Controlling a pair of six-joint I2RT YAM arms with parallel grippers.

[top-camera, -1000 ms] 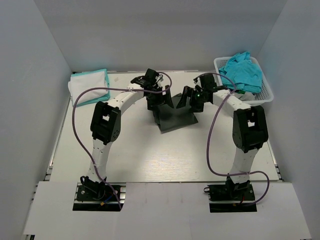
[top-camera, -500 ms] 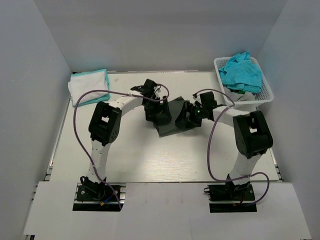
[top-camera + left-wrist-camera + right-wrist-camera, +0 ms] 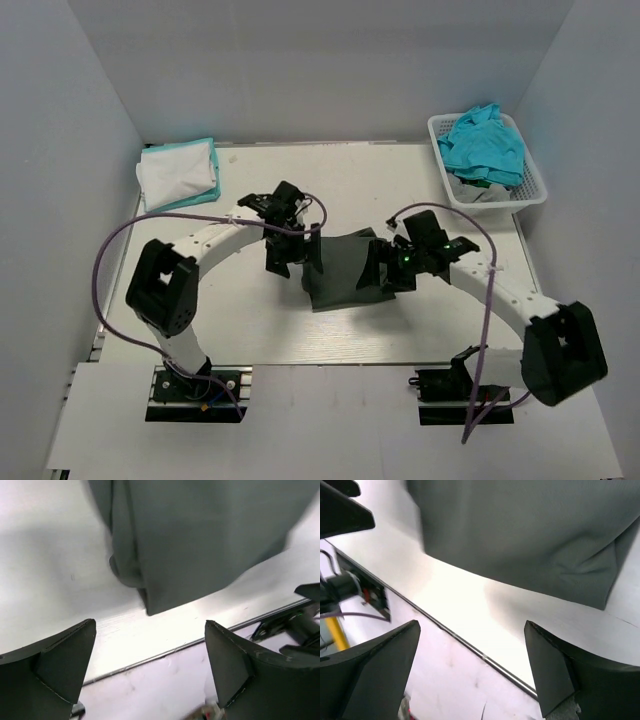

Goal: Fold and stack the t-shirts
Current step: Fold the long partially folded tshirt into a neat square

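We saw the grey shirt (image 3: 338,272) folded at centre frame. Left gripper (image 3: 150,625) and right gripper (image 3: 471,625) hung spread, empty

My top view looks down from above and behind the arm bases (image 3: 195,390), taking in the whole table (image 3: 250,335). Both wrist views hang close over its middle, facing the near edge past the left gripper's fingers (image 3: 50,667) and the right gripper's fingers (image 3: 375,667). All three share the dark grey t-shirt (image 3: 340,272).

White arms (image 3: 215,237), black joints (image 3: 165,290), purple cables (image 3: 97,270)
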